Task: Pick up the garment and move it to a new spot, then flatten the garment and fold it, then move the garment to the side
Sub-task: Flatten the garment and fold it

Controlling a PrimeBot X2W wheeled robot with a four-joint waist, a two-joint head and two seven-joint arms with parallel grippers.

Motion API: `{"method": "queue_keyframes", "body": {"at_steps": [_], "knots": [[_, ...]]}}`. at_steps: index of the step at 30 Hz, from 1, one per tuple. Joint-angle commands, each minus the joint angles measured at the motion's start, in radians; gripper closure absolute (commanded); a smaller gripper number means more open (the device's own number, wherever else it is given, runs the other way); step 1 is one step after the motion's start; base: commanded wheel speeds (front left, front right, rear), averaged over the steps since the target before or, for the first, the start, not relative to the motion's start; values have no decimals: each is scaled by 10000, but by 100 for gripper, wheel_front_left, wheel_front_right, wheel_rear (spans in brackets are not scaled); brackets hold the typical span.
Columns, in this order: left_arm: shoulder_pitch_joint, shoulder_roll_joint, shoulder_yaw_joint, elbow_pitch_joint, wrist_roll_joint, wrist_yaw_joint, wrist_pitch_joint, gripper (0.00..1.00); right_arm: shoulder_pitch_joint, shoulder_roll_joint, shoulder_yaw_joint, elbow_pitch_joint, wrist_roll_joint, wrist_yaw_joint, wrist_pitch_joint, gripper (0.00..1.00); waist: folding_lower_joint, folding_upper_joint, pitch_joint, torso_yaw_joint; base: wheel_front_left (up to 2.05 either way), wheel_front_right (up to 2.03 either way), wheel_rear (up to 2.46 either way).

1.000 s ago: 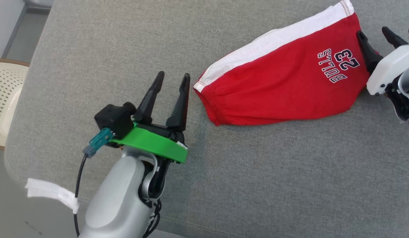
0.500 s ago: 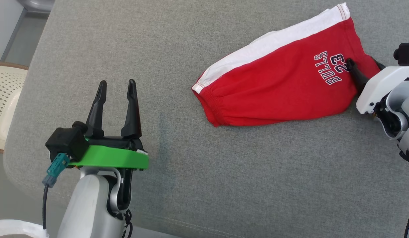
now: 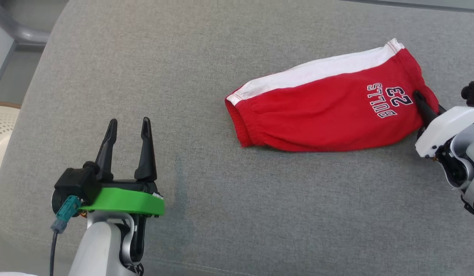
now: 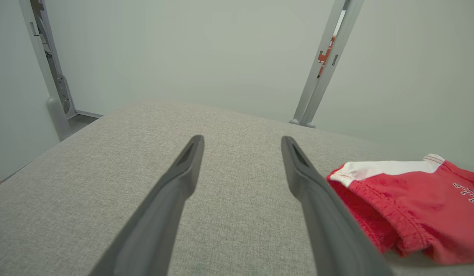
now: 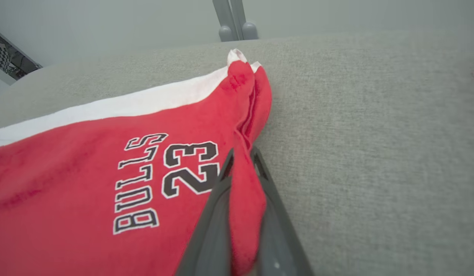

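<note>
The head camera is looking steeply down from above onto the grey upholstered surface, with the left gripper rising at the lower left and the right gripper entering at the right edge. The left wrist camera is sitting low over that same surface, facing along its own fingers toward a pale wall and a slanted metal post, and is catching the waistband end of the red Bulls shorts at its right. The right wrist camera is peering from very close along its fingers at the shorts' printed end, which the head camera is also covering.
</note>
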Motion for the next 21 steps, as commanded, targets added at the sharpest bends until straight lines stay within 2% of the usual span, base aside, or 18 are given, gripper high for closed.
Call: {"method": "queue_keyframes", "body": {"at_steps": [1,7,10,21], "knots": [[210,33,93,46,179,-55,-5,0,321,-138,-96,-68,129,-10,-76,100,0,0,-452,-457,0,0,0],[509,33,278,110,322,-133,-5,0,1287,-601,-1053,-348,99,-10,-107,100,0,0,-862,-901,0,0,0],[567,33,301,85,334,-150,-5,0,1719,-629,-1538,-437,-69,-9,-107,100,0,0,-923,-1006,0,0,0],[754,33,451,218,477,-213,-5,0,1958,107,-2793,-697,-1181,-9,-106,100,0,0,-1266,-1055,0,0,0]]}}
